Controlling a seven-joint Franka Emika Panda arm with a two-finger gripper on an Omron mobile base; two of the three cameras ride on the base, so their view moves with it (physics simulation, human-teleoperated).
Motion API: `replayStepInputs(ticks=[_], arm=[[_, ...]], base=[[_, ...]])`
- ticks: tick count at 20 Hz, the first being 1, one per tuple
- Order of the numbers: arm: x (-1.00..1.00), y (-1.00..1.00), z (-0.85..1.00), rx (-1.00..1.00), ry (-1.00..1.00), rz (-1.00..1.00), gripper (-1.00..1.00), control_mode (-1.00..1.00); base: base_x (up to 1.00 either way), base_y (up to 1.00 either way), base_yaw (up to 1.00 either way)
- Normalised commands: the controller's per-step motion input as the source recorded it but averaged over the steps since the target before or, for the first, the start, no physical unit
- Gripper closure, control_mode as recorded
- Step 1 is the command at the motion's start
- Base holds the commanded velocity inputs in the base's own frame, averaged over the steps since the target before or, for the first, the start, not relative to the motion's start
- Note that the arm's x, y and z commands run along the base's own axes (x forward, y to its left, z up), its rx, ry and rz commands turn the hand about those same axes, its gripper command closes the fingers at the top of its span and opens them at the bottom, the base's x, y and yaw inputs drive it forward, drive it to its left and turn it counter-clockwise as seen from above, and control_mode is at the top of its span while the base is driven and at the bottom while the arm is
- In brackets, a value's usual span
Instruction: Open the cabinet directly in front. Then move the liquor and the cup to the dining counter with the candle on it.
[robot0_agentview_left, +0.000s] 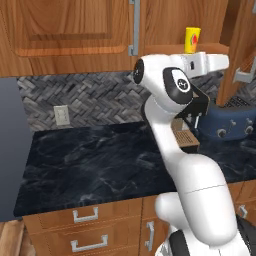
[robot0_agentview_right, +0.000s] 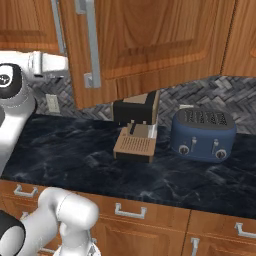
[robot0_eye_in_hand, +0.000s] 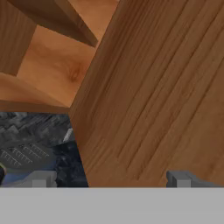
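Note:
The cabinet's right door (robot0_agentview_left: 244, 35) stands swung open, its silver bar handle (robot0_agentview_right: 90, 45) facing the right base view. The left door (robot0_agentview_left: 70, 30) is closed. On the cabinet's lower shelf stands the yellow cup (robot0_agentview_left: 192, 40), upright, with a red mark on its side. My gripper (robot0_agentview_left: 226, 62) is raised to shelf height just below and right of the cup, beside the open door's edge (robot0_agentview_right: 75, 75). In the hand view my gripper (robot0_eye_in_hand: 109, 179) is open with nothing between its fingertips (robot0_eye_in_hand: 41, 178), and the door's wood face (robot0_eye_in_hand: 153, 96) is close ahead. The liquor and the dining counter are out of view.
Below the cabinet runs a black marble counter (robot0_agentview_left: 90, 165) with a herringbone backsplash (robot0_agentview_left: 90, 97). A coffee machine (robot0_agentview_right: 136, 127) and a blue toaster (robot0_agentview_right: 202, 135) stand on it at the right. Drawers (robot0_agentview_left: 85, 216) line the front. A grey wall panel (robot0_agentview_left: 10, 150) stands left.

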Motion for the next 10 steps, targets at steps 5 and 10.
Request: replayStepInputs(ticks=[5,10], arm=[[-0.01,-1.00,-0.10,0.11,0.05,-0.47,-1.00,-1.00],[0.00,-1.00,-0.09,0.14,0.01,-0.41,-1.00,-1.00]], base=[[0.00,0.00,0.00],[0.00,0.00,0.00]])
